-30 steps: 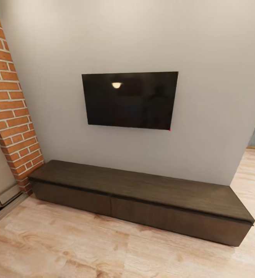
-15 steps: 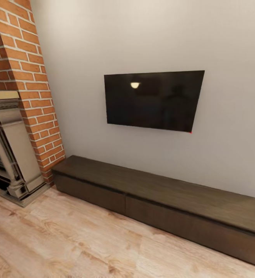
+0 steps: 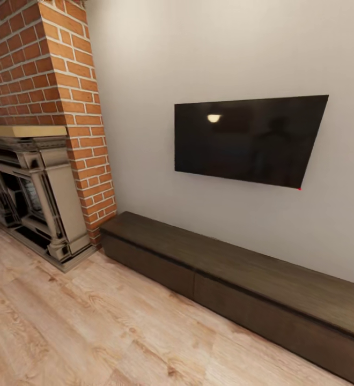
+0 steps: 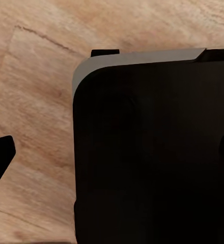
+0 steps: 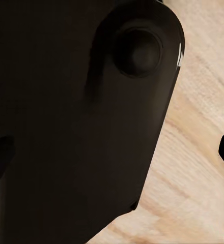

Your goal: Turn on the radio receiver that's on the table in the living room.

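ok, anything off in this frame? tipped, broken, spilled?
Nothing stands out. The TV hangs flat on the wall, the long dark bench sits squarely beneath it, and the fireplace by the brick column looks intact. The wood floor shows no spills.

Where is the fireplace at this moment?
In the head view the fireplace stands at the left, against the brick chimney wall, just left of the long dark TV bench.
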Controlling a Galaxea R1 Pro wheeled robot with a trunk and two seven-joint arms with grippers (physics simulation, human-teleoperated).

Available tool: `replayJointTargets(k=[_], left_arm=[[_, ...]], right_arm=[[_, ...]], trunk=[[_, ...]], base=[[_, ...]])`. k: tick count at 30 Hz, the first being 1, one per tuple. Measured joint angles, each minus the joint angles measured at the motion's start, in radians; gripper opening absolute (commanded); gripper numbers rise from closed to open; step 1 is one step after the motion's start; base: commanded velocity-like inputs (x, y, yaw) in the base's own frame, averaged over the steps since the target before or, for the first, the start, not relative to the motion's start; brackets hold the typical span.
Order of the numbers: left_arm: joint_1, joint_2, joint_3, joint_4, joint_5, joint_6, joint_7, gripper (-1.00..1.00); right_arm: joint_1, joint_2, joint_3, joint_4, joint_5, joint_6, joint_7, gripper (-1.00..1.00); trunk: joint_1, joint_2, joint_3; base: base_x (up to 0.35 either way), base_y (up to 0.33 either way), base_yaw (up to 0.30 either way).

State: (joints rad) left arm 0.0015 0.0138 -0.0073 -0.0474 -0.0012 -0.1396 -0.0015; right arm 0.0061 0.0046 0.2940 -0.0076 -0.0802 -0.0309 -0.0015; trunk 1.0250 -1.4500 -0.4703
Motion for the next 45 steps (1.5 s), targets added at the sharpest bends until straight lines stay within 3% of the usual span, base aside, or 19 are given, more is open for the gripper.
replayJointTargets(k=[12,45], left_arm=[[0.0,0.0,0.0,0.0,0.0,0.0,0.0,1.0],[0.0,0.0,0.0,0.0,0.0,0.0,0.0,1.0]], right_arm=[[0.0,0.014,0.002,0.001,0.0,-0.001,-0.001,1.0],[0.0,0.016,0.0,0.001,0.0,-0.01,-0.002,1.0]], trunk=[[0.0,0.0,-0.004],[0.0,0.0,-0.009]], base=[[0.0,0.0,0.3],[0.0,0.0,0.3]])
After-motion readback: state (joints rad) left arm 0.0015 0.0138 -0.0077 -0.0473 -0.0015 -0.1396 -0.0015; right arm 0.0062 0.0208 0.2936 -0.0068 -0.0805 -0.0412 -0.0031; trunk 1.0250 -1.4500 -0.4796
